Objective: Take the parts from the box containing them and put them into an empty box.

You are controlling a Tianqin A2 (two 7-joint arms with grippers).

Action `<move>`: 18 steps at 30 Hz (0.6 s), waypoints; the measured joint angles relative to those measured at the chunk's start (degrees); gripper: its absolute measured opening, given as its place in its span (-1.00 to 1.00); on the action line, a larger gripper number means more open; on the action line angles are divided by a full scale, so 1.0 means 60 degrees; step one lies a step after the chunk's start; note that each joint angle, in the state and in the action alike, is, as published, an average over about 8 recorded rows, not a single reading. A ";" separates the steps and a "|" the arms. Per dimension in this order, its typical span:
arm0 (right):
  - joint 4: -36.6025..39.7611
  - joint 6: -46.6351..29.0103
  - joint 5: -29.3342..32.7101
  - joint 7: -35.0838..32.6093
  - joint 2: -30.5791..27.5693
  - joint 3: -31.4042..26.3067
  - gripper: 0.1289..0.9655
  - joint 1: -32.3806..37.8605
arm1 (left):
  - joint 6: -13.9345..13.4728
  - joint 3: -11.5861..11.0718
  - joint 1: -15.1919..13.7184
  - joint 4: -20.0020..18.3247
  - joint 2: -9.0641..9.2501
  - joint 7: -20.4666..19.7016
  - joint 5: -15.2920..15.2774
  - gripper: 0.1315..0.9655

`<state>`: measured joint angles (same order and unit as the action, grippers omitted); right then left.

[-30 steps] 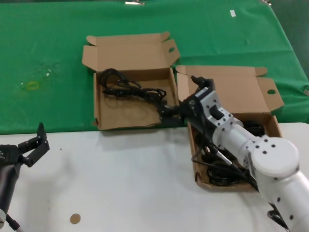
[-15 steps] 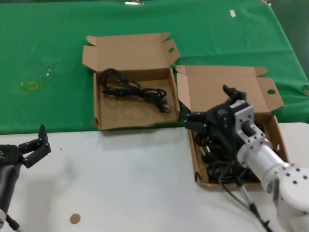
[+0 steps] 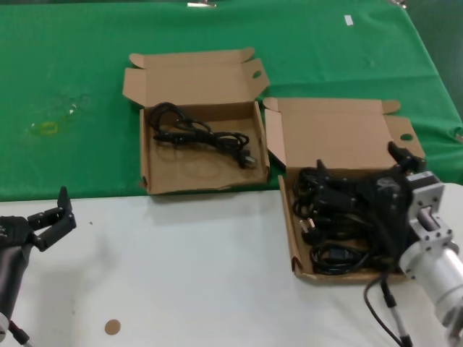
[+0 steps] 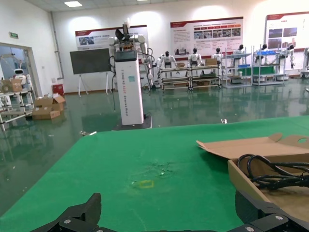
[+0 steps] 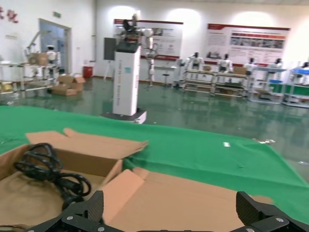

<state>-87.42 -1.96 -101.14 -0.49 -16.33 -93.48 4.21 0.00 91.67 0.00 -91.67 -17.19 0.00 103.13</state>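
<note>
Here the right gripper (image 3: 354, 189) hangs low over the box containing them (image 3: 294, 238), its jaws spread wide and holding nothing, with the parts (image 3: 333, 217) heaped beneath the hand and behind the fingertips. These black coiled cords look light, soft and rubbery; their loops will likely sag and snag on neighbours, so a bite across the bunched middle of one bundle seems safer than on a stray loop or a hard plug. The right arm reaches in from the near right, forearm angled toward the box's centre. The left gripper (image 3: 54, 217) idles over the white surface (image 3: 188, 275) at the near left, jaws parted and empty. Beyond the right jaws, to their left on the green cloth (image 3: 87, 87), lies the other box (image 3: 145, 170), already holding one cord (image 3: 202, 134).
</note>
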 joint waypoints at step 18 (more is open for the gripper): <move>-0.0336 0.0155 -0.0157 0.0039 -0.0068 0.0143 1.00 -0.0333 | 0.0000 0.0000 0.0000 0.0000 0.0000 0.0000 0.0000 1.00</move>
<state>-89.44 -1.03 -102.08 -0.26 -16.74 -92.62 2.22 0.00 91.67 0.00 -91.67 -17.19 0.00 103.13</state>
